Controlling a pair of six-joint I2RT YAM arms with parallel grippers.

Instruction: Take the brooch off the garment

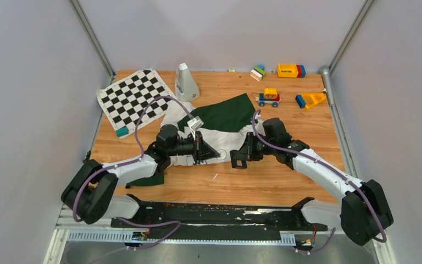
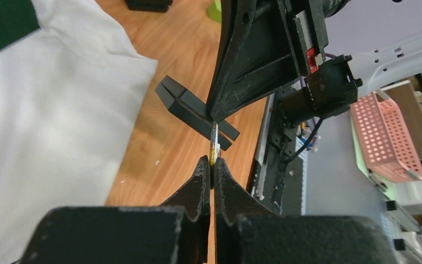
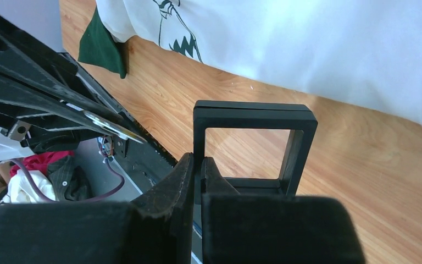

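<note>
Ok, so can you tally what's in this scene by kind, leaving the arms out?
toys: 4 (block stack, yellow brick, car, blue-and-orange piece)
garment: 1
chequered mat: 1
grey cone: 1
teal block: 1
black square frame: 1
brooch: 1
total: 10

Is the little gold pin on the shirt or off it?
Off. The left claw is shut on the brooch, holding it clear of the garment and its white cloth.
</note>
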